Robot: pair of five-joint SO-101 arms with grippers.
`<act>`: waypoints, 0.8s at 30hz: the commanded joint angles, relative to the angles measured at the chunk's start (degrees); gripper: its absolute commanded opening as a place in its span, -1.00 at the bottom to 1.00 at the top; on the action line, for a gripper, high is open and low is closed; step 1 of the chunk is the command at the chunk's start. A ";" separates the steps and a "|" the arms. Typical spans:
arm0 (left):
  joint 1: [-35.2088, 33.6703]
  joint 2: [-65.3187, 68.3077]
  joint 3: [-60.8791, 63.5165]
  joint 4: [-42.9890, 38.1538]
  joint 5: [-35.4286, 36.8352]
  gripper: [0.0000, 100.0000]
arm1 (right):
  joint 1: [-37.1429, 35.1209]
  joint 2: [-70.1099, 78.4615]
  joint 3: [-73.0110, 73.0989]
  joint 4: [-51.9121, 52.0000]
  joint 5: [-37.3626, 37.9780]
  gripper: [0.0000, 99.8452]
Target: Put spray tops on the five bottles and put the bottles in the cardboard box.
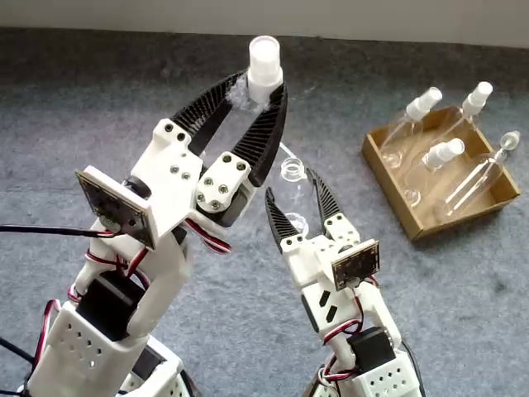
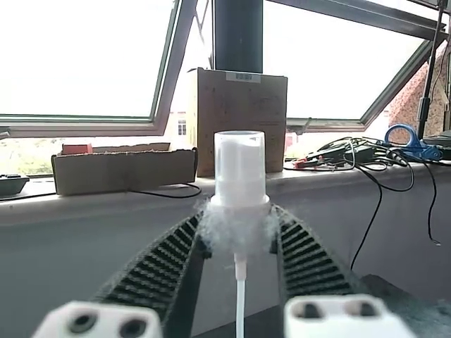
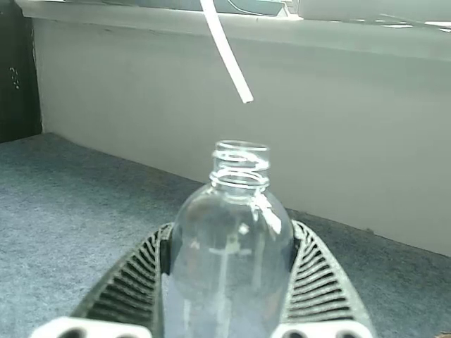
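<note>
Gripping the spray top by its collar, the left gripper is holding it upright and raised, with the cap above the clenched jaws and the dip tube hanging below, its tip above the open neck of the bottle. The right gripper is clasping that clear bottle upright between its jaws. Four capped bottles are lying in the cardboard box nearby.

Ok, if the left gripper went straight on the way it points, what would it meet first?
Probably the tall cardboard box on the windowsill: past the spray top in its fingers, the left gripper has nothing nearer in line. Depth is unclear.
</note>
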 commanded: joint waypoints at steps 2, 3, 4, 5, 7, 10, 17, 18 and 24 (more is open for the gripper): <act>-1.10 -0.13 1.01 -1.58 0.35 -0.94 | -0.40 -0.57 7.25 -1.45 0.00 -0.92; -1.10 -0.13 2.07 -1.58 0.35 -0.94 | -0.40 -0.57 7.25 -1.45 0.00 -0.92; -1.10 -0.13 3.30 -1.76 0.35 -0.94 | -0.40 -0.57 7.25 -1.45 0.00 -0.92; -1.10 -0.13 4.70 -1.93 0.35 -0.94 | -0.40 -0.57 7.25 -1.45 0.00 -0.92; -1.10 -0.48 6.46 -1.93 0.35 -0.94 | -0.40 -0.57 7.25 -1.45 0.00 -0.92; -0.75 -0.66 7.69 -1.93 0.35 -0.94 | -0.40 -0.57 7.25 -1.45 0.00 -0.92; 0.40 -0.66 11.56 -1.93 0.62 -0.94 | -0.40 -0.57 7.25 -1.45 0.00 -0.92; 1.45 -0.66 12.88 -1.93 0.53 -0.94 | -0.40 -0.57 7.25 -1.45 0.00 -0.92; 6.46 -0.66 18.42 -1.93 0.53 -0.94 | -0.40 -0.57 7.25 -1.36 0.00 -0.92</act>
